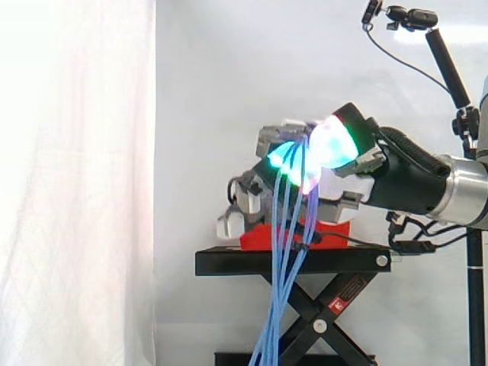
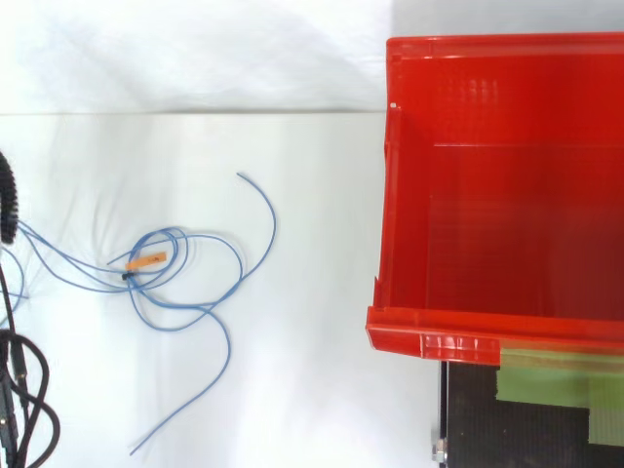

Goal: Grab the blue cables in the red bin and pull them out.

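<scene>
Grips blue cables point(image 1: 288, 213), apparently pinched in curled fingers of robot hand point(image 1: 335, 183) poised above red bin point(image 2: 458, 327), trails slack past black stand point(image 1: 229, 263) onto white surface point(image 2: 312, 292); judges pull-out nearly done.

Your black scissor stand point(image 1: 293, 261) sits right of the white curtain point(image 1: 76, 183), crossed legs showing beneath its platform. At upper right a small camera point(image 1: 412, 17) perches on a black pole point(image 1: 448, 65) — and from above, you see green tape point(image 2: 556, 385) laid across the stand.
</scene>
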